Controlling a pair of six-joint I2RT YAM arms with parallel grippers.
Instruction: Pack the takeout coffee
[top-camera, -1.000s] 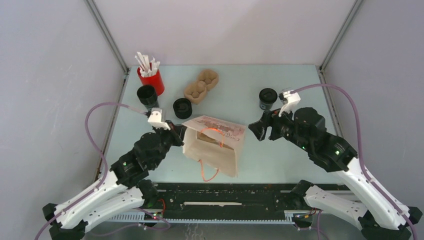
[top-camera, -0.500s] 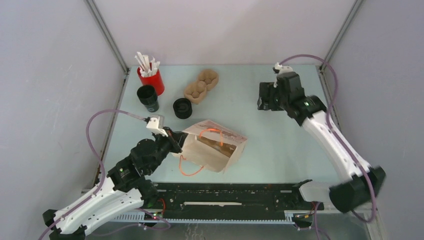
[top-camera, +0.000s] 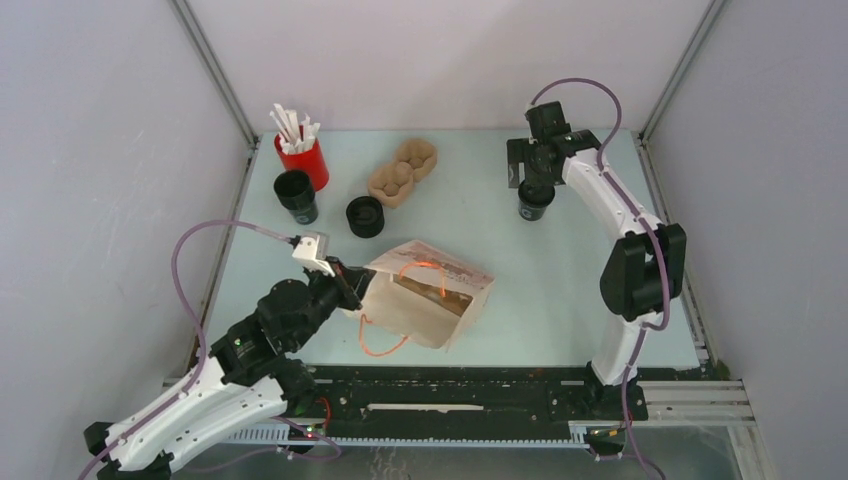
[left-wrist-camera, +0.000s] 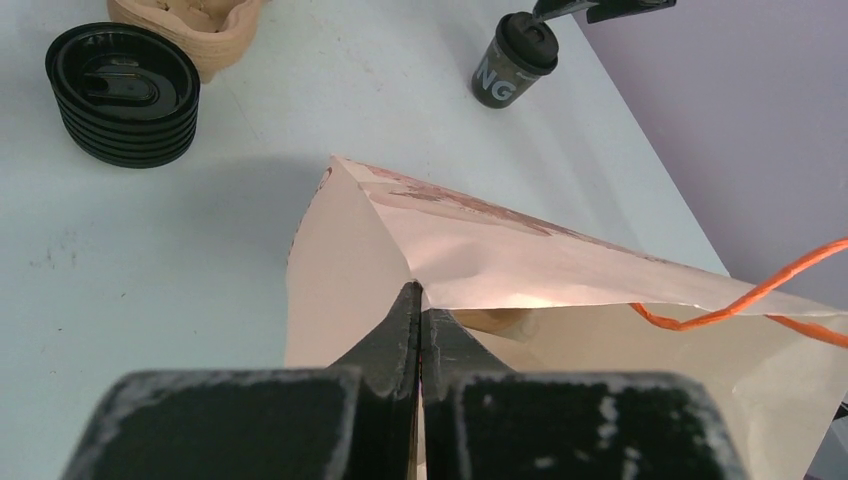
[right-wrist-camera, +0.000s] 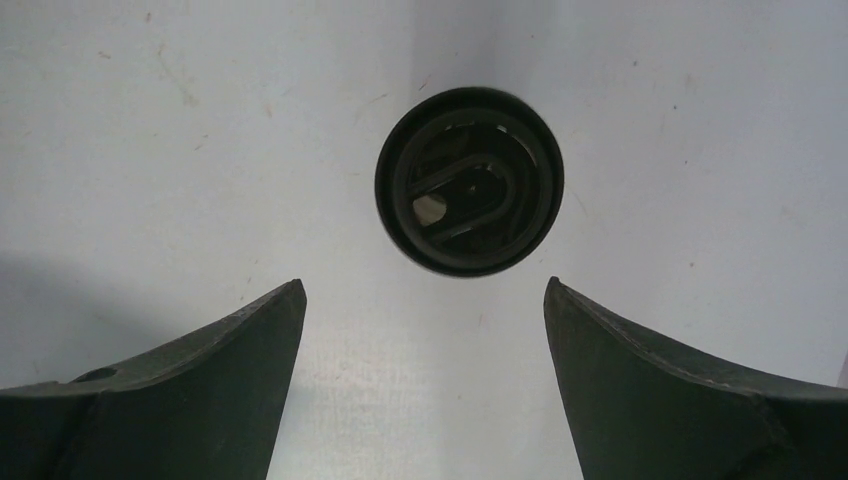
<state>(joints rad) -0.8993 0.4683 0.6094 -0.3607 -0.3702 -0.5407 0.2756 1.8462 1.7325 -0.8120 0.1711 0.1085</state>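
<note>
The takeout coffee (top-camera: 535, 199) is a small black lidded cup standing upright at the far right of the table. In the right wrist view I look straight down on its lid (right-wrist-camera: 469, 194). My right gripper (top-camera: 531, 181) hovers over it, open and empty, its fingertips (right-wrist-camera: 280, 305) apart on either side, just short of the lid. The brown paper bag (top-camera: 428, 296) is mid-table, mouth open, orange handles showing. My left gripper (left-wrist-camera: 420, 300) is shut on the bag's left rim (left-wrist-camera: 345, 235). The cup also shows in the left wrist view (left-wrist-camera: 512, 62).
A red cup of white sticks (top-camera: 302, 155), an open black cup (top-camera: 296, 193), a squat stack of black lids (top-camera: 365, 216) and a brown pulp cup carrier (top-camera: 402, 171) stand at the back left. Enclosure walls and posts edge the table.
My right arm has swung from beside the bag to the far right and now points down over the coffee cup. The bag has shifted slightly in my left gripper's hold.
</note>
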